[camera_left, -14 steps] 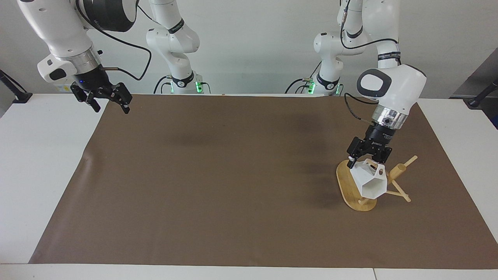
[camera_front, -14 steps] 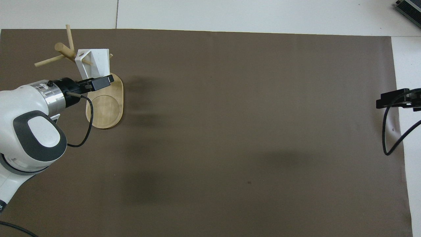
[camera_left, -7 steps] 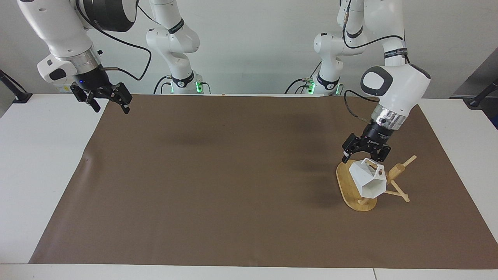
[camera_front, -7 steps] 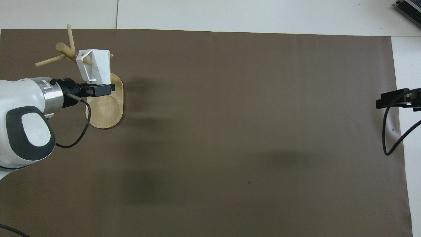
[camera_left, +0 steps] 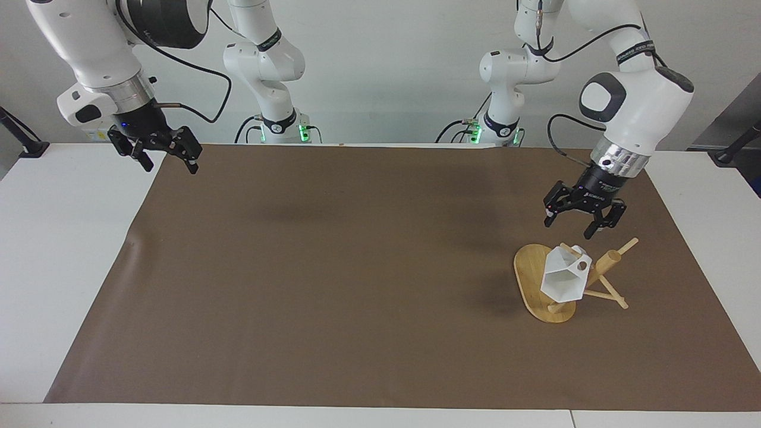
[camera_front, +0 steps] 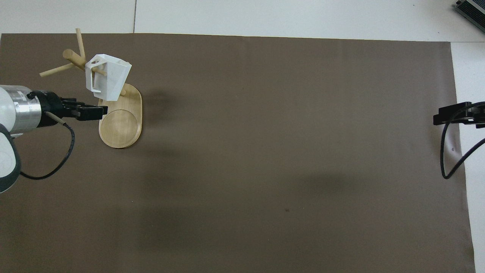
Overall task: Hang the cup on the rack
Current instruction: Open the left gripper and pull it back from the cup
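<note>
One camera sits high across the table [camera_left: 35,249], facing the robots at twelve o'clock. The other looks steeply down from above their end — arms entering at nine and three. Both share the brown mat [camera_left: 333,267] — half a turn apart.

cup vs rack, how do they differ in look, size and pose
The cup is matte white and faceted; the rack is light bamboo with round sticks. The cup is smaller than the rack. The cup hangs tilted by its handle on a peg, off the table; the rack stands on its oval base on the brown mat. Neither is held.
</note>
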